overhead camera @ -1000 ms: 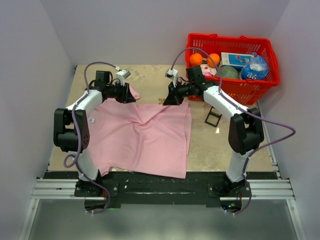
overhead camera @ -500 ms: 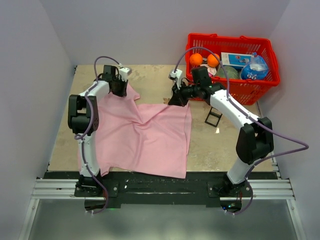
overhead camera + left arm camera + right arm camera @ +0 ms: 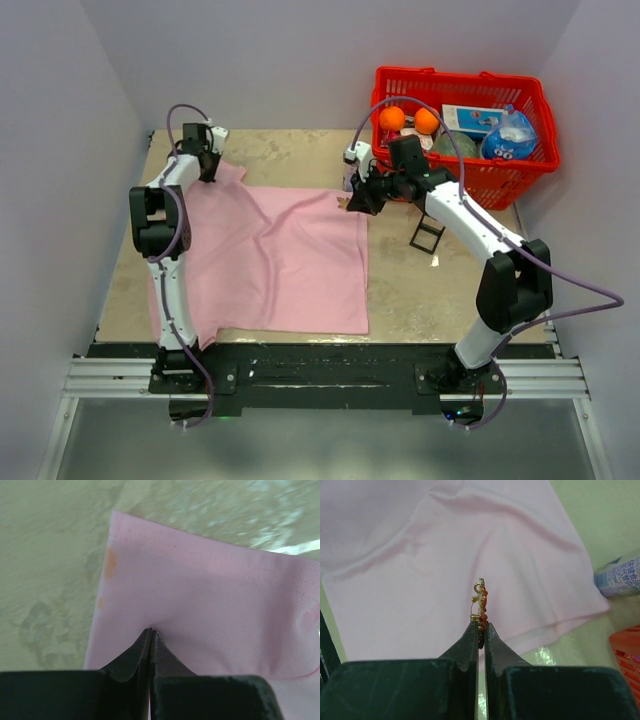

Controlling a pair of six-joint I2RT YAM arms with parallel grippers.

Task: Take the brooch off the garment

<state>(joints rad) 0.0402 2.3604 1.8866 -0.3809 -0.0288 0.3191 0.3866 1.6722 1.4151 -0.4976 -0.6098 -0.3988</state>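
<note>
Two arms are working over the pink garment (image 3: 270,260), which is lying spread across the bench (image 3: 300,150); I am watching both wrist feeds alongside the overhead one. The left end effector (image 3: 151,630) is sitting at the garment's far left corner, its jaws pressing together with a pucker of cloth nipped between the tips; two faint orange marks (image 3: 111,562) are showing on the fabric near that edge. The right end effector (image 3: 481,626) is hovering at the garment's far right corner, its jaws squeezing almost flat together on the brooch (image 3: 480,600). The brooch is standing upright out of the tips, a thin gold piece with red bits and a small ring at its top, seen edge-on; the cloth is lying behind it in the wrist feed, and I am not able to tell whether the two are touching. A red basket (image 3: 460,78) is sitting at the far right of the bench, just beyond the right arm, carrying two oranges (image 3: 392,118) among other goods; a small black frame (image 3: 427,233) is lying on the bench between the garment and the basket; a can (image 3: 620,575) is poking into the right wrist feed at its edge.
</note>
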